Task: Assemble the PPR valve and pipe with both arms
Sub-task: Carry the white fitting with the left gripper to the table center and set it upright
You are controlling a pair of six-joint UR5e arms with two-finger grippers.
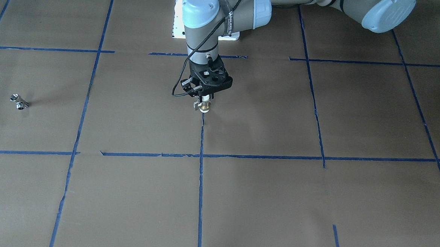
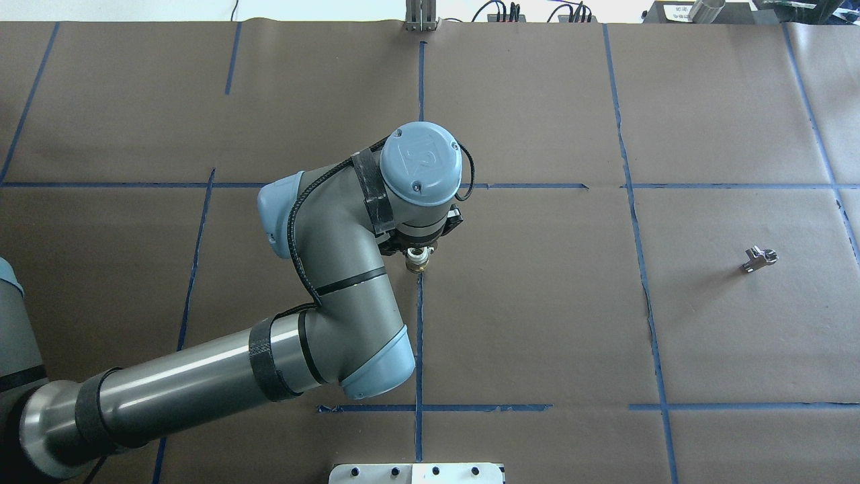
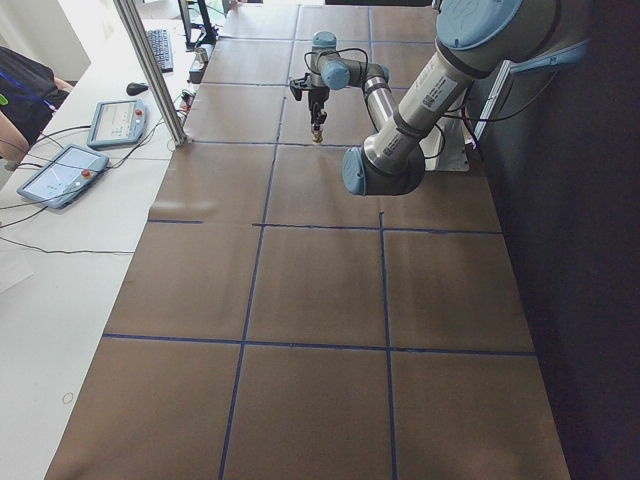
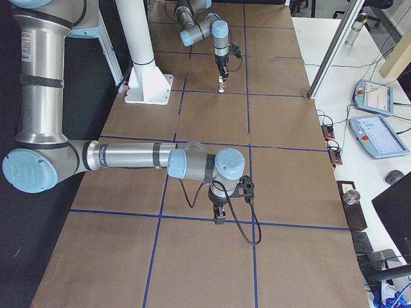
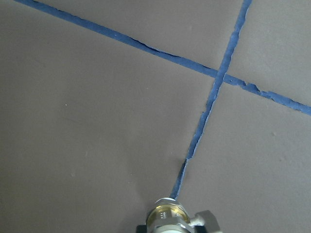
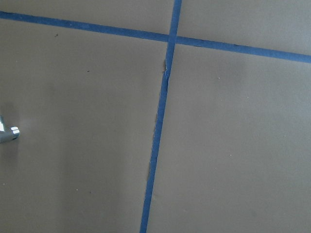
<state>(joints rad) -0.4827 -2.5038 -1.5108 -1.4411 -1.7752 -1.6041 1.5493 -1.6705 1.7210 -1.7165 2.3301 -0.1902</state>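
Left end effector [image 1: 205, 97] grasping PPR valve [image 1: 205, 107], seemingly off table [image 1: 276, 201] | right end effector [image 4: 219, 219]: cannot tell | pipe [image 1: 19, 102] well apart

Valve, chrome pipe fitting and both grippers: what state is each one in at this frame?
Left gripper, shut on the valve, pointing down.
Valve, upright, held by its top end.
Pipe fitting, lying loose on the table, nothing touching it.
Right gripper, low over the table, pointing down; open or shut cannot be told.

A robotics lab. Brown paper gridded with blue tape [image 1: 201, 197] covers the tabletop [image 3: 320, 290]. Teach pendants [image 3: 62, 172] lie at ten o'clock in the exterior left view.
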